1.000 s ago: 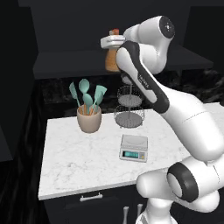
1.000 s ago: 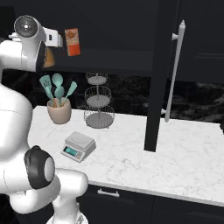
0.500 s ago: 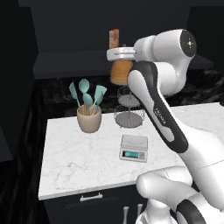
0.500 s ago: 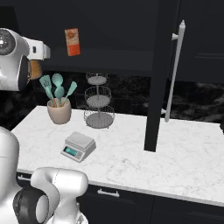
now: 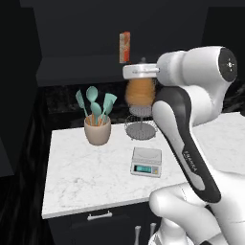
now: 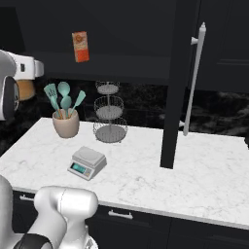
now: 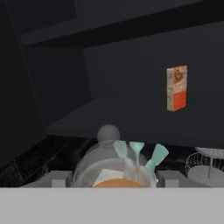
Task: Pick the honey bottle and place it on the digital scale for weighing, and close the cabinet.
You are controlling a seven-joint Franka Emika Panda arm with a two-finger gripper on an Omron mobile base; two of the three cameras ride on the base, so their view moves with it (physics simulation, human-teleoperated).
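My gripper (image 5: 139, 80) is shut on the honey bottle (image 5: 139, 94), a squat amber bottle held in the air in front of the open cabinet and the upper tiers of the wire stand. In the hand view the bottle (image 7: 114, 169) lies close between the fingertips (image 7: 58, 179), its pale cap (image 7: 108, 132) pointing away. It peeks out behind my arm at the left edge of the right base view (image 6: 24, 90). The digital scale (image 5: 146, 161) (image 6: 87, 162) sits bare on the marble counter, below the bottle. The dark cabinet door (image 6: 177, 82) stands open, with its silver bar handle (image 6: 193, 78) showing.
An orange-white carton (image 5: 124, 47) (image 6: 80, 46) (image 7: 176, 88) stands on the cabinet shelf. A crock of teal utensils (image 5: 97, 129) (image 6: 65, 124) and a three-tier wire stand (image 5: 141, 127) (image 6: 110, 114) stand behind the scale. A drawer handle (image 5: 99, 216) sits below the counter edge.
The arm has swung the honey bottle away from the cabinet shelf and lower, rightwards in the left base view and leftwards in the right base view. The scale and door have not moved.
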